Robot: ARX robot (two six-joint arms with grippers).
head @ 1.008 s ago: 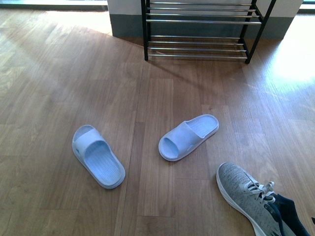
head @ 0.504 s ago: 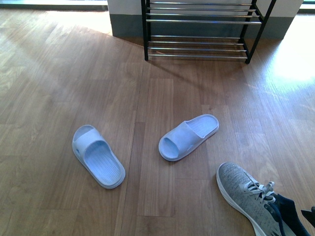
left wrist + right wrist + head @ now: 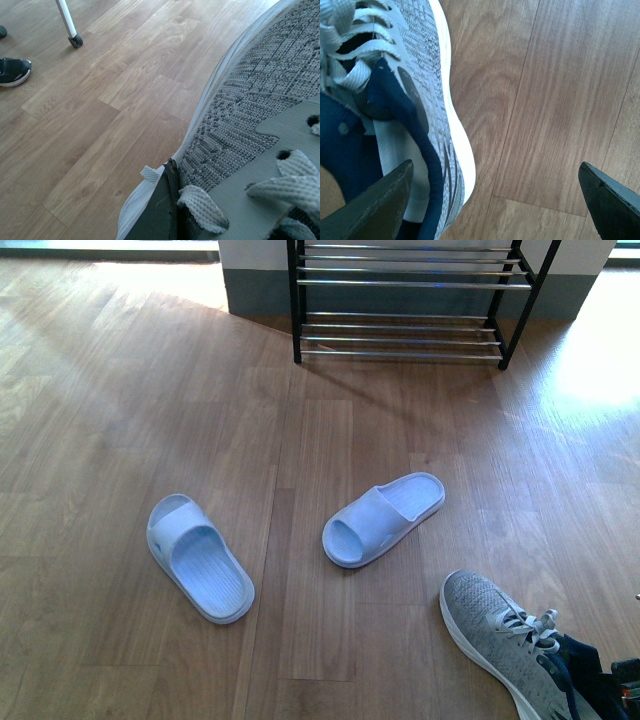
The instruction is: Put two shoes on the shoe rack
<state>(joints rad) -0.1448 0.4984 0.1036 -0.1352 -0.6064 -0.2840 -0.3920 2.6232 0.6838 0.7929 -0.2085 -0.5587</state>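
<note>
Wood-plank floor (image 3: 120, 390), one rack (image 3: 410, 300) by wall (image 3: 255, 285), two slippers (image 3: 198, 558) (image 3: 382, 520), one sneaker (image 3: 495, 635) between right gripper's (image 3: 495, 205) wide-apart, empty fingers (image 3: 385, 200), left gripper shut.

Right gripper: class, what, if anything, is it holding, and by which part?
Nothing. The right gripper is open: one finger over the sneaker's opening, the other over the floor.

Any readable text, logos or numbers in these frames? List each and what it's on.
No readable text in any view.
Grey sneaker: the dark oval patch on its side may be a logo, but nothing on it is legible.
Left slipper, right slipper, shoe rack, dark shoe: no markings visible.
</note>
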